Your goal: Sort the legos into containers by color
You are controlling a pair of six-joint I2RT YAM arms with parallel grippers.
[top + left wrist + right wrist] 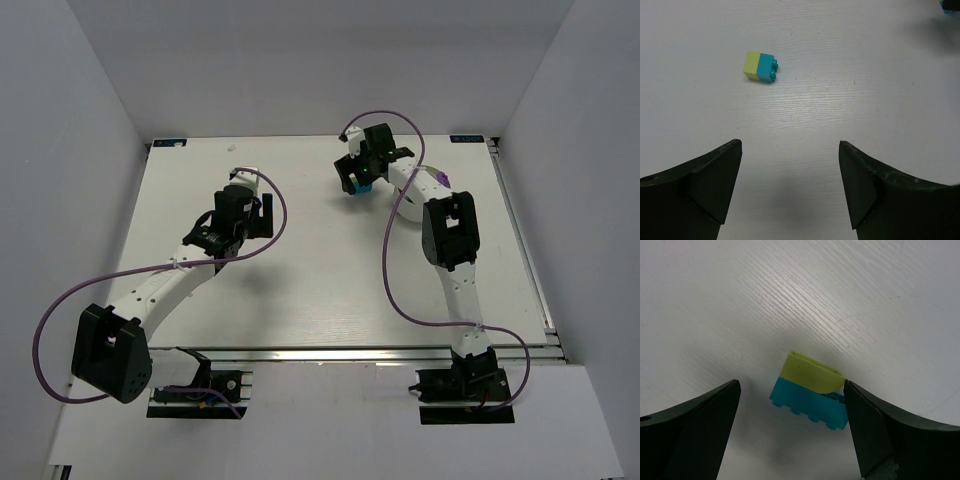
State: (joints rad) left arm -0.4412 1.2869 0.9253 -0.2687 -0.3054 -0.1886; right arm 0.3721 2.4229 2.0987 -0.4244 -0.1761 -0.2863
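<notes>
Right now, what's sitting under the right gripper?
A yellow-green and cyan lego stack lies on the table between the fingers of the open right gripper. The face against the table is hidden.

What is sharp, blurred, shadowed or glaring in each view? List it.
Left wrist: the yellow-and-cyan brick is crisp, the dark fingers soft-edged, a faint shadow between them. Right wrist: glare brightens the table above the green-and-cyan brick, a shadow below it. Top external: even light, a bright strip along the table's near edge.
</notes>
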